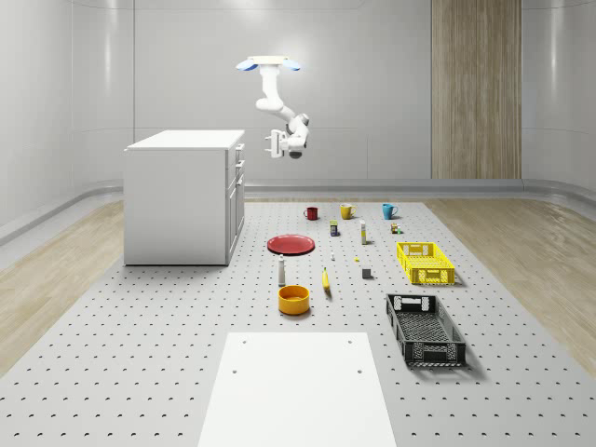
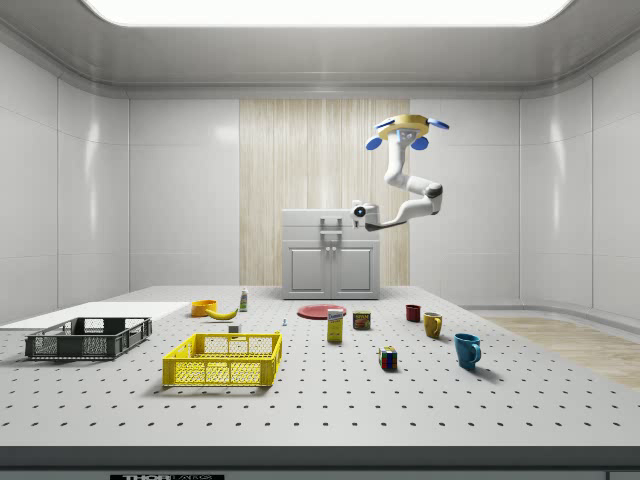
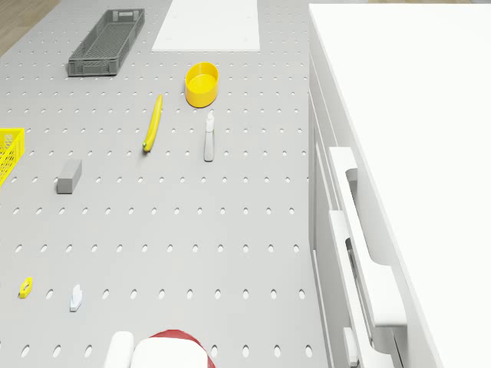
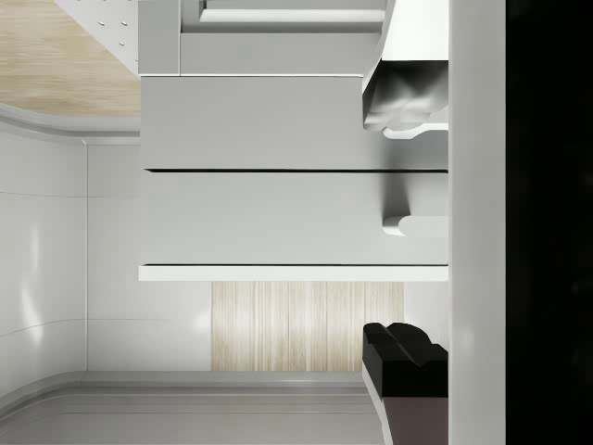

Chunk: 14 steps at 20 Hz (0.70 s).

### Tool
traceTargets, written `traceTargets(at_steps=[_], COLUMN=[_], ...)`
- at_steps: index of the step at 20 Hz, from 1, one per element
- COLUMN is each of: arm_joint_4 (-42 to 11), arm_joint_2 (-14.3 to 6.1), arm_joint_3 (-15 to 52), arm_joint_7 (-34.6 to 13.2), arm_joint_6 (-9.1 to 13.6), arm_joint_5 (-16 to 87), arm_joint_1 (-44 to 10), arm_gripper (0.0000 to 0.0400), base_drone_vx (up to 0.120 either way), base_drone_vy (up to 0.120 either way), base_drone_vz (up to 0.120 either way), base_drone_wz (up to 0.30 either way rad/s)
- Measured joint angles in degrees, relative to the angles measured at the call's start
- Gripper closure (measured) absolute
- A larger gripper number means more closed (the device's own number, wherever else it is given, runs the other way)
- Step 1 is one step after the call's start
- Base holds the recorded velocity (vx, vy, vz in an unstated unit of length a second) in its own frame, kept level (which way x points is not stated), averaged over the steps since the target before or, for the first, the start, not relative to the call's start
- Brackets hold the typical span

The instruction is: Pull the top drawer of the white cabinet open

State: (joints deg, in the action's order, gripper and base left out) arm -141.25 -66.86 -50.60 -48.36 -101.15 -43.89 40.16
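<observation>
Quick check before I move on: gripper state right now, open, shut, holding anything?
Gripper: open and holding nothing, in the air in front of the white cabinet at top-drawer height, short of the handle; the drone hovers above.

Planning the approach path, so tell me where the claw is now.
In the whole-scene view the claw hangs in the air to the right of the white cabinet, level with its top drawer, under the hovering drone.
</observation>
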Motion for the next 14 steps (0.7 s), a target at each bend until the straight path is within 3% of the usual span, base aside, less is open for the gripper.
traceTargets(at_steps=[4,14], arm_joint_4=[0.0,-0.1], arm_joint_2=[-0.3,-0.9], arm_joint_3=[-0.1,-0.2], arm_joint_7=[-0.2,-0.7], arm_joint_6=[-0.2,-0.7], arm_joint_5=[0.2,0.8], arm_joint_1=[0.2,0.8], arm_gripper=[0.0095,0.0095], base_drone_vx=[0.120,0.120], base_drone_vy=[-0.100,0.000], base_drone_vz=[0.000,0.000], base_drone_wz=[0.000,0.000])
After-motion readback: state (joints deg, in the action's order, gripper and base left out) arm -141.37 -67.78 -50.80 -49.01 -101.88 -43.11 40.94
